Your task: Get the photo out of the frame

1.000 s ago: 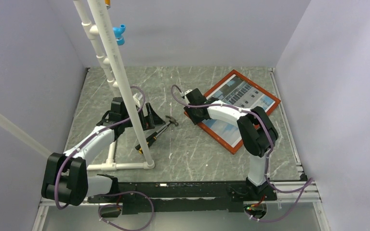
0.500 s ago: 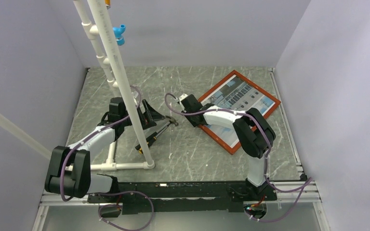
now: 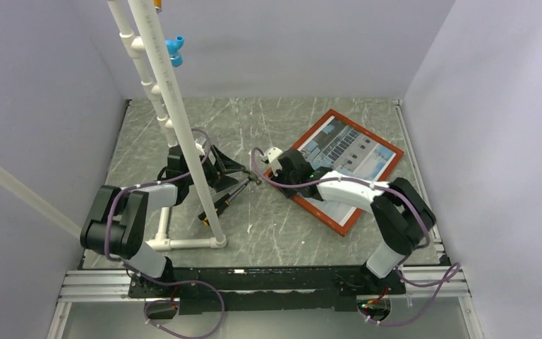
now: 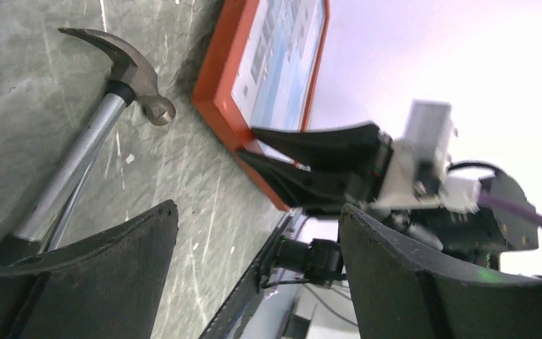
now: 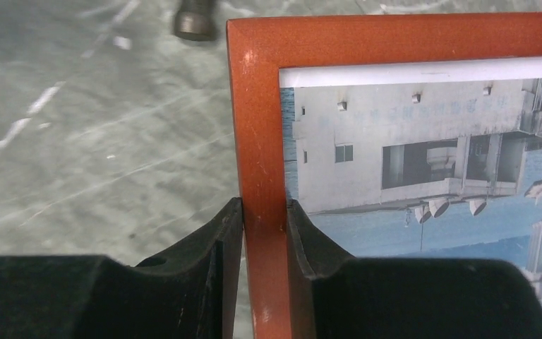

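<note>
The reddish-brown frame (image 3: 368, 131) lies flat at the right of the table with the photo (image 3: 346, 152) of a white building in it. My right gripper (image 3: 286, 169) is shut on the frame's left border near a corner. In the right wrist view the fingers (image 5: 229, 226) pinch the border (image 5: 257, 106) on both sides, with the photo (image 5: 409, 155) beside it. My left gripper (image 3: 229, 171) is open and empty, low over the table by the hammer. Its view shows the frame (image 4: 215, 106), the photo (image 4: 282, 56) and my right gripper (image 4: 248, 143) beyond its own jaws (image 4: 259, 207).
A hammer (image 3: 229, 194) lies between the arms, its head (image 4: 130, 74) near the frame's corner. A white pipe stand (image 3: 176, 120) rises in front of the left arm. Walls close in the table on three sides.
My left gripper has moved right, toward the hammer's head. My right arm has swung and shifted the frame slightly toward the near left while holding its border.
</note>
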You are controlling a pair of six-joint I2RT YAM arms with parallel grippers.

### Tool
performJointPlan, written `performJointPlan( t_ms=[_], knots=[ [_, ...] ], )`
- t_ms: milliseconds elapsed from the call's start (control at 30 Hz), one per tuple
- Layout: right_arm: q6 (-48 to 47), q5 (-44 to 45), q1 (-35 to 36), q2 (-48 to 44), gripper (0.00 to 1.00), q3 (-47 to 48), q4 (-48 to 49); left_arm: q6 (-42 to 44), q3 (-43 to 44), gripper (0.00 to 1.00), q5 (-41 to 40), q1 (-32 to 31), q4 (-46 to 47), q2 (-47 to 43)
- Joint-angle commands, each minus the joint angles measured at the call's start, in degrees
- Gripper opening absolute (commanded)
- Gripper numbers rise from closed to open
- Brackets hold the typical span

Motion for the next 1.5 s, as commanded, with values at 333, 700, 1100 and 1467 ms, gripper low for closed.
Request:
performJointPlan(
  t_ms=[333, 700, 1100, 1467],
  knots=[
    [5.9, -8.8, 1.0, -12.9, 0.00, -6.0, 13.6, -14.2, 3.3, 0.84, -0.4, -7.4, 23.5, 15.8],
    [7.3, -9.0, 1.4, -15.0, 0.00, -7.3, 14.2, -15.8, 9.9, 0.77, -2.7, -10.4, 23.4, 23.7],
    [12.7, -5.2, 2.1, -18.3, 0.00, -7.9, 10.6, -8.6, 12.9, 0.28, -6.6, -13.1, 18.8, 20.7],
    [35.4, 16.9, -1.0, -23.8, 0.96, 10.5, -19.9, 22.8, 21.7, 0.00, -14.3, -15.0, -12.5, 5.7]
  ],
)
